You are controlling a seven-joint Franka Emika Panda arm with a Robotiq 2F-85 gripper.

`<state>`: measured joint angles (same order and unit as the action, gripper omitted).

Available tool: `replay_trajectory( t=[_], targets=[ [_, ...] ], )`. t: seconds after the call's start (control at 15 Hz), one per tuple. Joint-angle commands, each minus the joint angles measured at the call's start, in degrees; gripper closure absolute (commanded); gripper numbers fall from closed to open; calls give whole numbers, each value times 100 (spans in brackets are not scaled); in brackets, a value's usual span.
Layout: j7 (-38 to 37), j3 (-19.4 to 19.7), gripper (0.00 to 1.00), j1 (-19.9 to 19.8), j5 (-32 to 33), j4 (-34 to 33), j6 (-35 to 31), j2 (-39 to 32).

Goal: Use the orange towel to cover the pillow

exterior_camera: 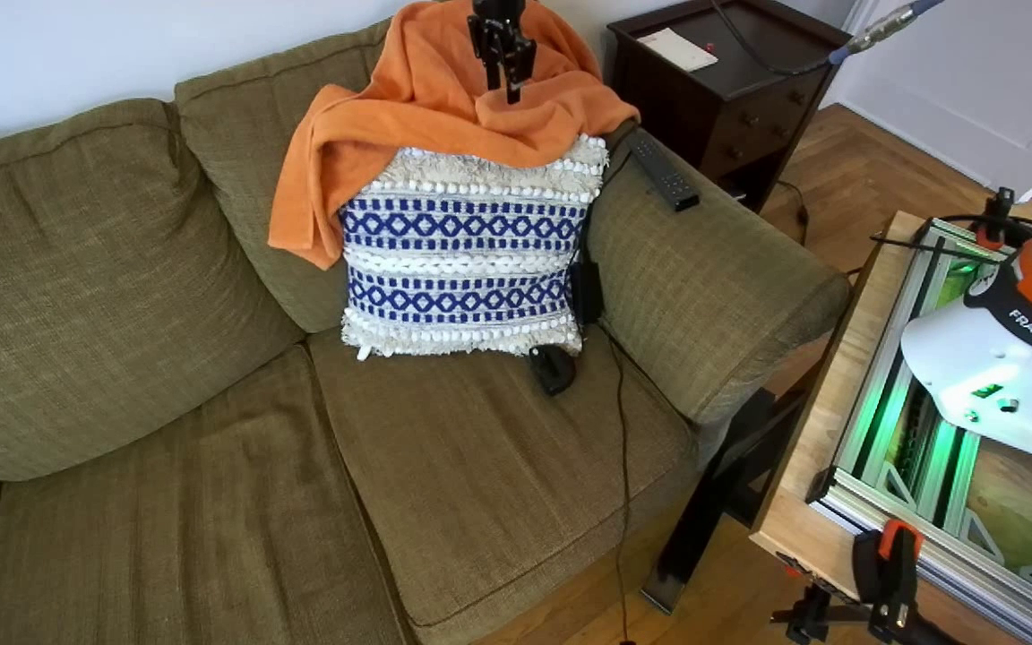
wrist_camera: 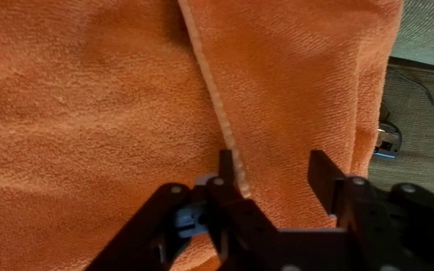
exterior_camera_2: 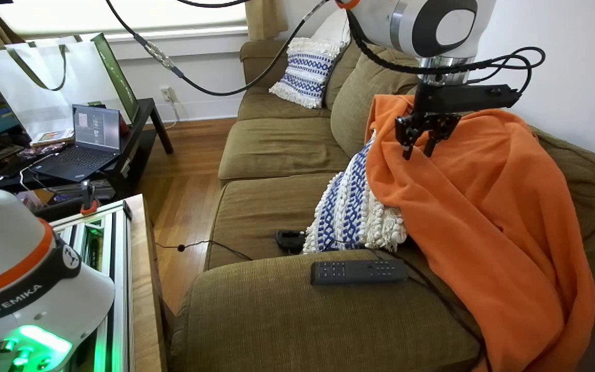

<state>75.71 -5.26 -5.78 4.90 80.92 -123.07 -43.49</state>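
The orange towel (exterior_camera: 431,112) lies in folds over the top of the pillow (exterior_camera: 462,260) and the sofa back. In an exterior view the towel (exterior_camera_2: 509,232) hangs down beside the sofa arm. The pillow's patterned front (exterior_camera_2: 346,206) shows below the towel's edge in both exterior views; its top is hidden. My gripper (exterior_camera: 511,90) is above the towel near the pillow's top edge, pointing down, also seen in an exterior view (exterior_camera_2: 418,154). In the wrist view the fingers (wrist_camera: 271,162) are apart, with the towel (wrist_camera: 89,113) and its pale hem beneath. Whether the tips touch it I cannot tell.
A remote (exterior_camera: 664,175) lies on the sofa arm (exterior_camera: 713,269). A black device (exterior_camera: 552,369) and a cable are by the pillow's lower corner. A dark side table (exterior_camera: 731,81) stands beside the sofa. A similar patterned pillow (exterior_camera_2: 305,72) sits at the sofa's far end.
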Motion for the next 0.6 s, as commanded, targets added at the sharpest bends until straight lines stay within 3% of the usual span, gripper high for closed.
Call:
replay_trajectory(
  t=[0.0, 0.27, 0.53],
  targets=[
    [186, -90, 69, -94, -124, -57, -111, -88],
    [173, -90, 99, -88, -122, -7, -60, -25],
    [-77, -14, 99, -47, -114, 136, 109, 115]
  ],
)
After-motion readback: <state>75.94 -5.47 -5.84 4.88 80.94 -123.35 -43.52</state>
